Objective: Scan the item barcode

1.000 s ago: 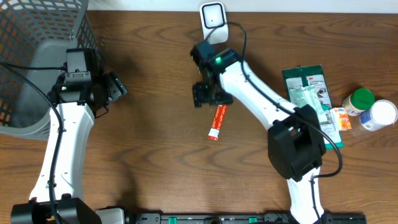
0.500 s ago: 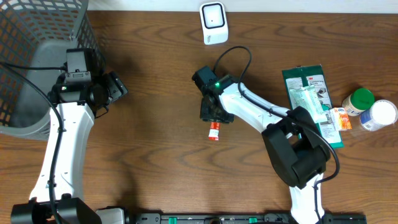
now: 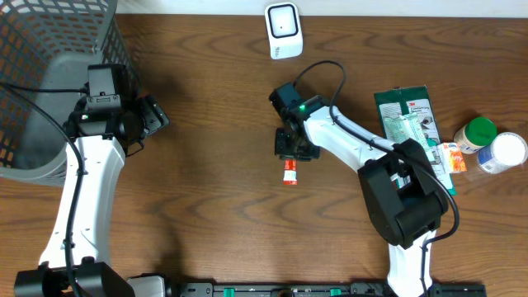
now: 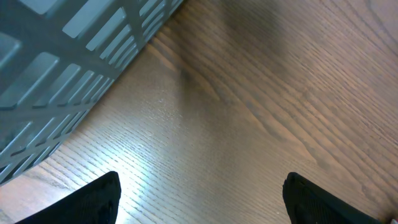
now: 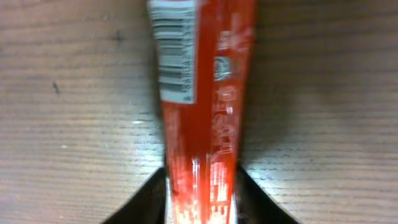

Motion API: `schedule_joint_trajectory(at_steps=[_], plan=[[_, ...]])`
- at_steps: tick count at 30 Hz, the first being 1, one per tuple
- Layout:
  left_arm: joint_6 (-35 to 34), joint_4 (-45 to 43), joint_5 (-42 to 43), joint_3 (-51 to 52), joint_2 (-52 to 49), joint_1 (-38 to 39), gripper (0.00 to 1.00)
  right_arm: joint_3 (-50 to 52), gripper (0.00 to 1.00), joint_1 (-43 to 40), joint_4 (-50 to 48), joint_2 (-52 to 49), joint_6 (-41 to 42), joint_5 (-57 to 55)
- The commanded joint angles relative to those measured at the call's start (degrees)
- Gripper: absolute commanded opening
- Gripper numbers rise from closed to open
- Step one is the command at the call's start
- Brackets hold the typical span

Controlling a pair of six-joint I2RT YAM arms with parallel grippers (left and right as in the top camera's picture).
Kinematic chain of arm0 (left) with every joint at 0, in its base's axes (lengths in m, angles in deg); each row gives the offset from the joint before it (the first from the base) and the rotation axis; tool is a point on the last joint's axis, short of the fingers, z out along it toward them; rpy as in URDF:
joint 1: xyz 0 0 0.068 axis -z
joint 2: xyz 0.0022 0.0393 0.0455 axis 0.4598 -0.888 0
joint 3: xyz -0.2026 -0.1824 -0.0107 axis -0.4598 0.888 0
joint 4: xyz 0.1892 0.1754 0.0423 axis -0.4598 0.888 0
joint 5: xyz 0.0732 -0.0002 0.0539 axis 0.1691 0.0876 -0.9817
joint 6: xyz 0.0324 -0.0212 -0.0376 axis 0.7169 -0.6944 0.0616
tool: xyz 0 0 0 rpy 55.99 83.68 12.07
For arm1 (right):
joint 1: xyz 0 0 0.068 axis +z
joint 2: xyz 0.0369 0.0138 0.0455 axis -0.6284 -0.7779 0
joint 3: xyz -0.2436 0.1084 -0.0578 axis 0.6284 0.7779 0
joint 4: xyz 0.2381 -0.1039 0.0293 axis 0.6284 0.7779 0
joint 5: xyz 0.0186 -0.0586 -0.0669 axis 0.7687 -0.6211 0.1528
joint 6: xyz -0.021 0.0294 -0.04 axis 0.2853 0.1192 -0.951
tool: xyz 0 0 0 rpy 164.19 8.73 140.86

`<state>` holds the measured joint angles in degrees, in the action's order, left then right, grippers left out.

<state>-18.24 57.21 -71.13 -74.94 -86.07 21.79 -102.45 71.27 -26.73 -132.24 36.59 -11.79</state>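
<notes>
Down from beside the scanner (image 3: pixel 283 30), the right gripper (image 3: pixel 295 151) has its fingers (image 5: pixel 149 200) partly open around the red tube (image 5: pixel 208 130), the barcode (image 5: pixel 177 56) upward for scanning, while the left gripper (image 4: pixel 205 202) idles, fingers apart.

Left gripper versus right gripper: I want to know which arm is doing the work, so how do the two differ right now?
The left gripper stands open and empty; the right gripper is partly open around a red tube. The left gripper hangs beside the gray basket; the right gripper is near the middle of the wooden table. Both face down toward the table.
</notes>
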Motion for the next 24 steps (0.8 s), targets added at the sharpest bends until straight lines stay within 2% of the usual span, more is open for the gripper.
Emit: schedule_joint_trajectory(at_steps=[1, 5, 8, 10, 12, 16, 24], plan=[[-0.5, 0.1, -0.7, -0.3, 0.7, -0.5, 0.85, 1.9, 0.37, 0.2, 0.2, 0.8, -1.3, -0.7], [-0.5, 0.1, -0.7, -0.3, 0.7, -0.5, 0.84, 2.1, 0.42, 1.1, 0.5, 0.7, -1.3, -0.9], [-0.5, 0.1, -0.7, -0.3, 0.7, -0.5, 0.84, 2.1, 0.50, 1.5, 1.8, 0.7, -1.3, -0.9], [-0.5, 0.1, -0.7, -0.3, 0.7, -0.5, 0.84, 2.1, 0.50, 1.8, 2.6, 0.7, -1.3, -0.9], [-0.5, 0.1, -0.7, -0.3, 0.7, -0.5, 0.84, 2.3, 0.42, 2.3, 2.8, 0.7, -1.3, -0.9], [-0.5, 0.1, -0.7, -0.3, 0.7, -0.5, 0.84, 2.4, 0.02, 3.1, 2.6, 0.7, -1.3, -0.9], [-0.5, 0.1, -0.7, -0.3, 0.7, -0.5, 0.84, 1.2, 0.01, 2.0, 4.9, 5.9, -9.7, 0.6]])
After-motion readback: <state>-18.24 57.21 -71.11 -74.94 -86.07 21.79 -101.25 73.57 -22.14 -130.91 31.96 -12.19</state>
